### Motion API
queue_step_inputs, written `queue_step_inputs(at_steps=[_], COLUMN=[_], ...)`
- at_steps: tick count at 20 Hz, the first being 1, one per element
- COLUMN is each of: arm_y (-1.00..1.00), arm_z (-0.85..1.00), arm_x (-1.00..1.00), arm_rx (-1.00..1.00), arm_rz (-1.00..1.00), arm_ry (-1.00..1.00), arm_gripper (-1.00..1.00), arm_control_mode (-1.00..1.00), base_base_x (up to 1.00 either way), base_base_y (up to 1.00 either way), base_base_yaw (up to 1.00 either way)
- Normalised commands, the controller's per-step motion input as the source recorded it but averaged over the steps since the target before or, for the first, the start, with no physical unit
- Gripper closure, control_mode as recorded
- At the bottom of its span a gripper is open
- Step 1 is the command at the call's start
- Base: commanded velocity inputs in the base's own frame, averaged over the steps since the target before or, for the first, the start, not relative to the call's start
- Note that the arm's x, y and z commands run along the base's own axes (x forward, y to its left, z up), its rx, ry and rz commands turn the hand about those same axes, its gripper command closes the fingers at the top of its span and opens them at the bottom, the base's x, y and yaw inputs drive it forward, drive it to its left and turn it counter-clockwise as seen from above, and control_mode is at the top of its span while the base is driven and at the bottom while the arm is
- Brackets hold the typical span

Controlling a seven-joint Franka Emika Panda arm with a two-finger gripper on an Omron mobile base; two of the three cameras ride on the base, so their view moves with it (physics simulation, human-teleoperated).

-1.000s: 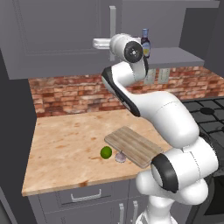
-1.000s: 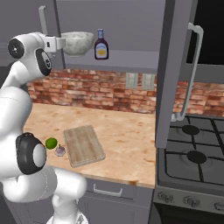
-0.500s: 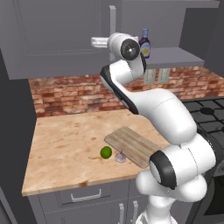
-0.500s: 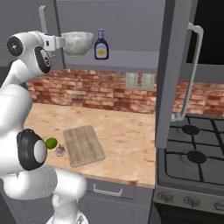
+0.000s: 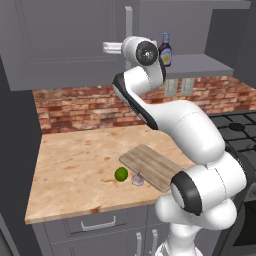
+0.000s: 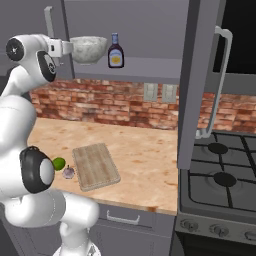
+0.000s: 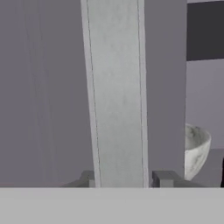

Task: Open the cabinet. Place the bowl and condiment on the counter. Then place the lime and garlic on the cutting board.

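Fingers [image 7: 164, 178] sit on both sides of the cabinet's left handle [image 7: 117, 92], nearly clamping it; squeeze firmly, then pull along the door's arc, away from the bowl [image 6: 88, 49].

Left base view looks forward-down from behind-left, arm lower right. Right base view from behind-right, arm at left. Both share counter [image 5: 75, 165], cutting board [image 6: 95, 165], cabinet [image 5: 60, 40]. Hand view: very close on a handle [image 7: 116, 92], bowl [image 7: 194, 146] lower right.
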Motion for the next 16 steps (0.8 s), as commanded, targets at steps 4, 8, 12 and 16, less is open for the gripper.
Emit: queue_step_inputs(at_steps=[4,8,12,16], arm_y=[0.38,0.29,0.09,0.09], arm_z=[-0.15,-0.13,-0.04,-0.01], arm_x=[0.16,0.15,0.03,-0.11], arm_rx=[-0.03,-0.01,0.0,-0.03], arm_rz=[0.0,0.0,0.0,0.0], arm_ry=[0.08,0.09,0.03,0.0], arm_gripper=[1.0,1.0,1.0,1.0], arm_control_mode=[-1.0,-1.0,-1.0,-1.0], base_base_x=[0.0,0.0,0.0,0.0], base_base_y=[0.0,0.0,0.0,0.0], base_base_yaw=[0.0,0.0,0.0,0.0])
